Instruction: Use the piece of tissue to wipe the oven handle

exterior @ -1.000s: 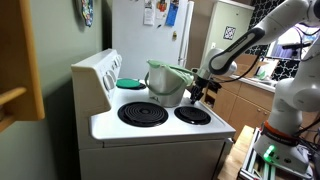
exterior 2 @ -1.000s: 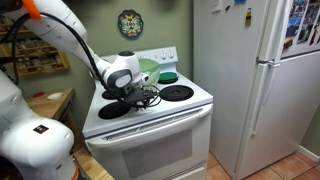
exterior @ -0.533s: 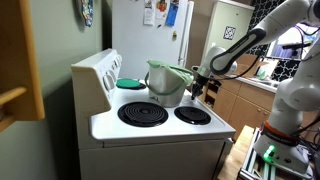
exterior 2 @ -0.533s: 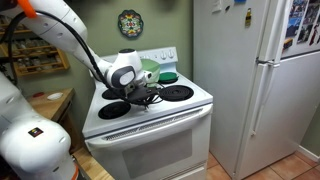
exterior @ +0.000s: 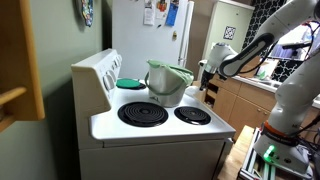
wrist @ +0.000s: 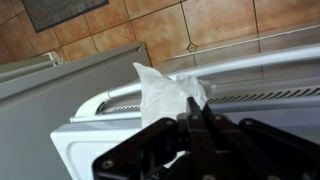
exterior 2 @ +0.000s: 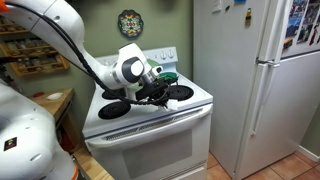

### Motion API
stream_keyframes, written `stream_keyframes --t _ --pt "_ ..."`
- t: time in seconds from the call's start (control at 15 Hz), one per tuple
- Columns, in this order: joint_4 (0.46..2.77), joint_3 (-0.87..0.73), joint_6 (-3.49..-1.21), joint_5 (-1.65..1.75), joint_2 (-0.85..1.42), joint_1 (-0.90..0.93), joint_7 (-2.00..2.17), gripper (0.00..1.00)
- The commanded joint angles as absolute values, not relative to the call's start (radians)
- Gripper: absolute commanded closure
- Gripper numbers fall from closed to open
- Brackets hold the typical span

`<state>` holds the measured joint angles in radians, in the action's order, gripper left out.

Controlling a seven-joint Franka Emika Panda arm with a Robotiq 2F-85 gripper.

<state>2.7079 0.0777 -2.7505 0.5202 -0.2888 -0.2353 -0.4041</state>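
Note:
My gripper (wrist: 195, 110) is shut on a white piece of tissue (wrist: 160, 90), which hangs crumpled from the fingertips. In the wrist view the white oven handle (wrist: 262, 62) runs as a long bar just beyond the tissue, above the vent slots. In both exterior views the gripper (exterior: 205, 88) (exterior 2: 160, 92) hovers over the front part of the white stove (exterior 2: 150, 130). I cannot tell whether the tissue touches the handle.
A white bucket with a green cloth over it and a teal dish (exterior: 130, 83) (exterior 2: 168, 76) sit at the back of the stovetop. Black coil burners (exterior: 143, 113) lie in front. A white refrigerator (exterior 2: 250, 80) stands beside the stove. Tiled floor shows in the wrist view.
The gripper has lifted off the stovetop with the tissue and moved toward the stove's front edge. The bucket and dish have not moved.

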Motion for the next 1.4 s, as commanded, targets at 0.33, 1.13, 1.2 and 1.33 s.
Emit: stream_keyframes --t 0.33,1.13,1.2,1.33 --pt "2.682 0.040 -2.718 0.605 -0.262 -0.223 -0.321 0.97" --pt "2.401 -0.112 -2.727 0.740 0.144 -0.222 -0.040 0.97" --pt "2.379 -0.119 -2.732 0.723 0.170 -0.213 -0.028 0.96" --pt "2.331 -0.129 -2.756 0.695 0.224 -0.197 -0.001 0.96"
